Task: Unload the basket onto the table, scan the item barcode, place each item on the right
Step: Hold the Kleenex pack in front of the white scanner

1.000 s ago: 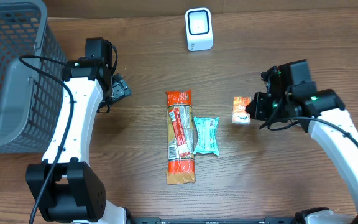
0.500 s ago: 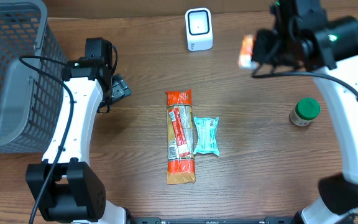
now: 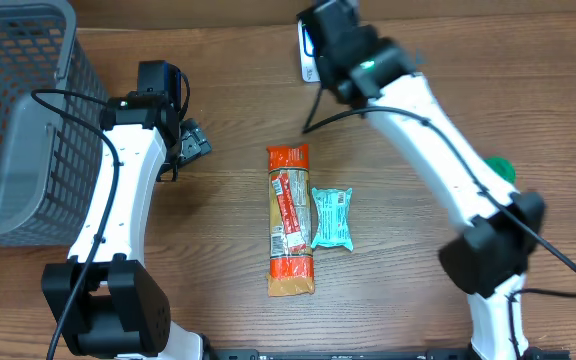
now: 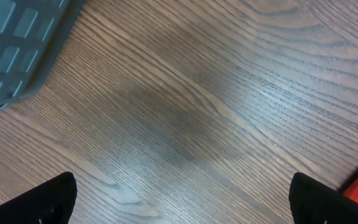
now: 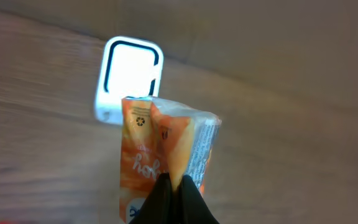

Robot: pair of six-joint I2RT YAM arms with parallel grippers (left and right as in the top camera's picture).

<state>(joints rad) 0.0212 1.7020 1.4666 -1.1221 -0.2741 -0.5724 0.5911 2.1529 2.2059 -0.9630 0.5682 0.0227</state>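
While the right gripper (image 5: 178, 190) pinches the small orange foil snack packet (image 5: 157, 149) just before the white box-shaped barcode scanner (image 5: 129, 74) at the far edge of the wooden table (image 4: 185, 112), pickup looks done; the scan itself seems left, and whether the coded side faces it is unclear. The left gripper (image 4: 182, 205) hangs wide open, empty.

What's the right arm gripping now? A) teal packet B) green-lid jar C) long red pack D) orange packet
D: in the right wrist view the jaws pinch the orange packet in front of the scanner; the teal packet lies on the table.
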